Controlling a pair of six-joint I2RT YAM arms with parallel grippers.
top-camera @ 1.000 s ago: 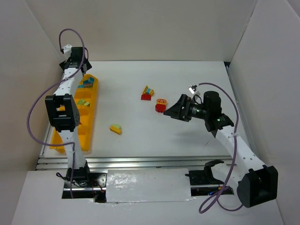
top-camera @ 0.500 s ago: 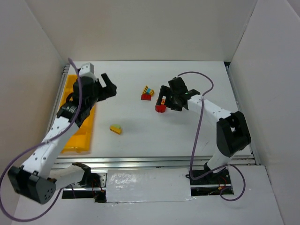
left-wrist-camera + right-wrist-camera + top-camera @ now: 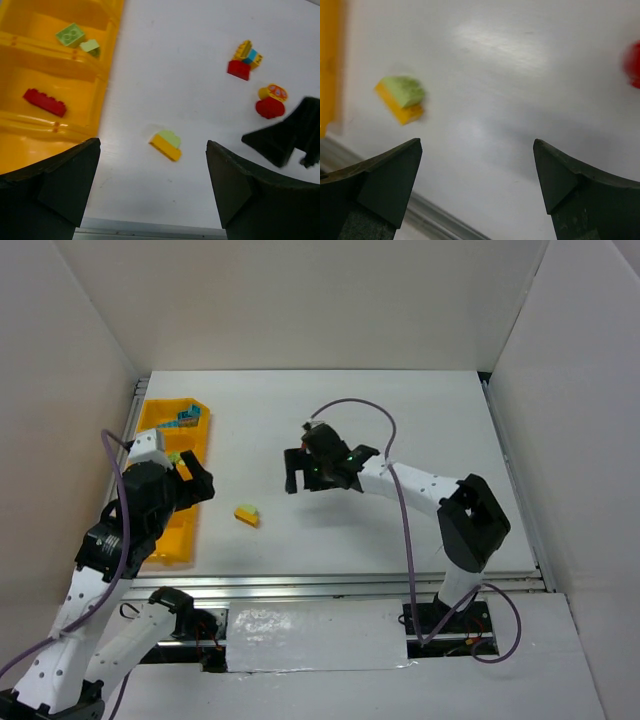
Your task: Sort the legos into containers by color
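Observation:
A yellow and pale green brick (image 3: 246, 514) lies on the white table; it also shows in the left wrist view (image 3: 166, 142) and the right wrist view (image 3: 402, 98). A red, yellow and teal clump (image 3: 244, 61) and a red and yellow clump (image 3: 271, 102) lie farther right; the right arm hides them in the top view. The yellow-orange tray (image 3: 156, 541) holds two green bricks (image 3: 70, 35), a red brick (image 3: 44, 102) and teal bricks (image 3: 185, 418). My left gripper (image 3: 190, 483) is open and empty beside the tray. My right gripper (image 3: 303, 475) is open and empty, right of the yellow-green brick.
White walls enclose the table on the left, back and right. A metal rail (image 3: 300, 585) runs along the near table edge. The tray's wall (image 3: 102, 95) is left of the left gripper (image 3: 152, 195). The right gripper (image 3: 477, 185) hovers over bare table.
The left arm swung from the tray's far end toward the front, its gripper now beside the tray's middle. The right gripper moved left, past the red clumps, toward the table's middle.

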